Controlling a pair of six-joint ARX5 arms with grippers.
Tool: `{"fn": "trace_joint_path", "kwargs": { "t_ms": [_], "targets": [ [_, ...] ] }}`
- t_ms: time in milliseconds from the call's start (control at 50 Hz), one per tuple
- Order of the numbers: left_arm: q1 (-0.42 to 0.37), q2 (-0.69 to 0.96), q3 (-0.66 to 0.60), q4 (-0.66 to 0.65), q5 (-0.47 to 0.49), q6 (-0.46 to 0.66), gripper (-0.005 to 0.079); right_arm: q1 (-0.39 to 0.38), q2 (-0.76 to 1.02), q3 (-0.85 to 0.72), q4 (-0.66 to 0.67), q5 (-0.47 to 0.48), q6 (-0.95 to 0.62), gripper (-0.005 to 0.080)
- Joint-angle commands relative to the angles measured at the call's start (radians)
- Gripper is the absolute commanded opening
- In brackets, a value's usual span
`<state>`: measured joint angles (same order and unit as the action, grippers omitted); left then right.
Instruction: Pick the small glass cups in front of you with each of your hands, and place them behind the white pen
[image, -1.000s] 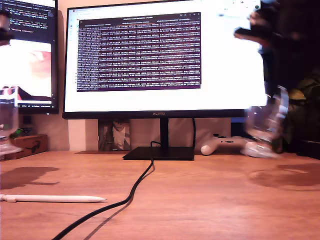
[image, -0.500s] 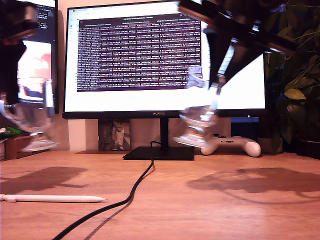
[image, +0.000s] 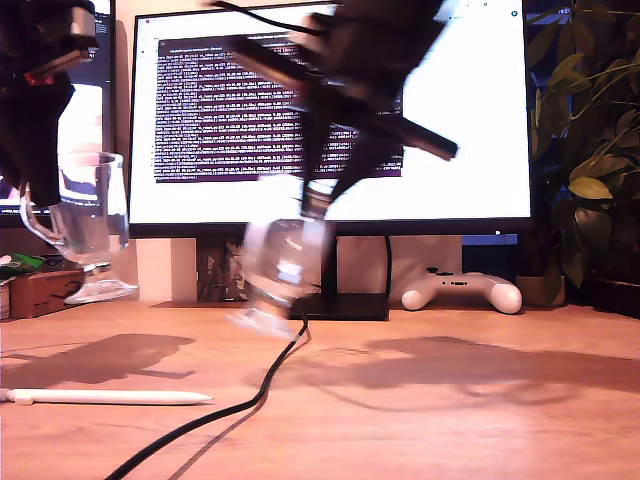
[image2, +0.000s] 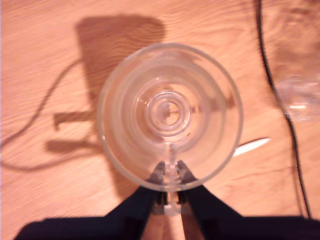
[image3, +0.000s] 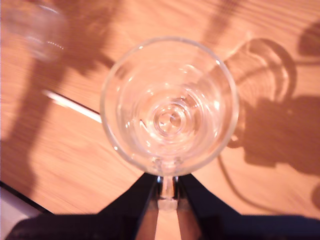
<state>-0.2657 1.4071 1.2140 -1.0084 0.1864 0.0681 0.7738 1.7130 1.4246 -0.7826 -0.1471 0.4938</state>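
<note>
The first glass cup (image: 88, 215) hangs upright above the desk, beyond the white pen (image: 110, 397), its handle pinched in the first gripper (image2: 170, 187). The second glass cup (image: 278, 265), tilted and blurred, sits past the pen's tip by the black cable (image: 250, 400), its handle clamped by the second gripper (image3: 168, 192). The pen lies crosswise, so both cups likely just need lowering behind it.

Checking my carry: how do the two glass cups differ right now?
The exterior view's left cup is upright and sharp; the middle cup is tilted and motion-blurred. The left cup shows above the pen in that view; the middle cup is by the cable. Both are clear, empty and lifted.
</note>
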Motion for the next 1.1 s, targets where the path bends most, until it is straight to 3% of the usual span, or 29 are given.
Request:
{"fn": "trace_joint_path", "kwargs": {
  "t_ms": [0, 300, 1080],
  "targets": [
    [0.001, -0.017, 0.016, 0.010, 0.017, 0.011, -0.0019, 0.011, 0.006, 0.050, 0.007, -0.002, -0.002, -0.0012],
    [0.001, 0.007, 0.014, -0.018, 0.021, 0.031, -0.0019, 0.050, 0.127, 0.156, -0.035, -0.008, -0.009, -0.0012],
    [0.001, 0.060, 0.008, -0.035, 0.057, 0.037, -0.0019, 0.057, 0.164, 0.160, 0.002, -0.010, -0.013, -0.0012]
  ]
}}
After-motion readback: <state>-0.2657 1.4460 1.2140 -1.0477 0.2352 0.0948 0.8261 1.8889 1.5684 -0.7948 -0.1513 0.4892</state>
